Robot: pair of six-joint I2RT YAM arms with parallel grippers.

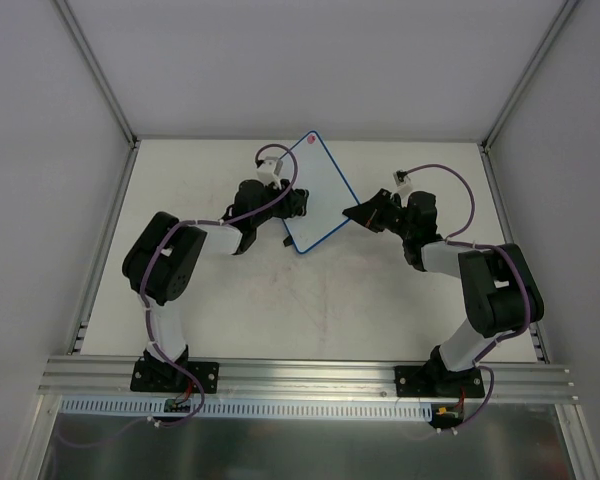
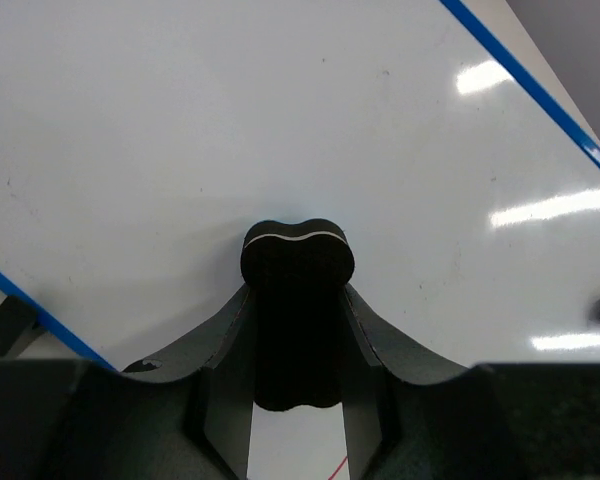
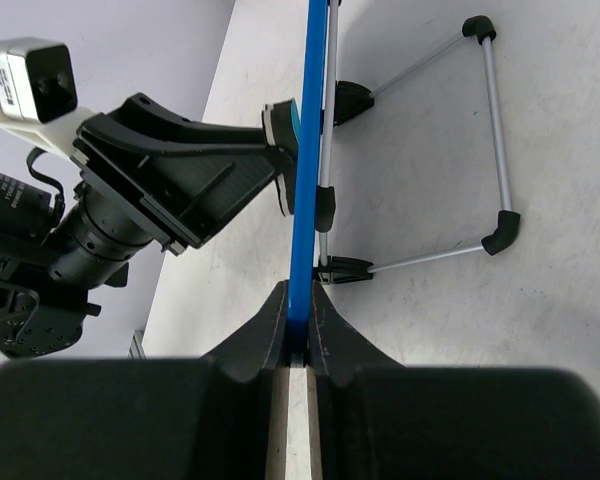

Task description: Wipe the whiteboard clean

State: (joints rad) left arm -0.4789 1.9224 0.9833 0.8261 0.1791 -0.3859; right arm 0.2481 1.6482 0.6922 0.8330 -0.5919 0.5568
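- The counter was pale and lay beneath both arms.
- The whiteboard stood between the two grippers, ahead of the left one and to the left of the right one. In the left wrist view its white face filled nearly everything beyond the fingers, with the blue frame crossing both corners. In the right wrist view it was seen edge-on as a blue line running straight away from the fingers.
- The left gripper was at the board's near face. Its fingers were drawn in narrow and clamped on the eraser, one on each side.
- The right gripper was at the board's right edge. Its fingers were nearly together and pinched the frame, with the blue edge running down into the slit between them.
- The stand, a thin metal wire loop with black corner pieces, reached out to the right of the board's edge, beyond the right gripper, and lay on the counter.
- The eraser was a black bone-shaped block with a thin white line across its top. It stuck out past the left fingertips with its far end against the board's face.
- The black tabs joined the stand to the board's back, just beyond the right gripper.
- The pink-red dot was at the board's far corner, well beyond both grippers.
- A thin red stroke showed on the board, low between the left fingers.
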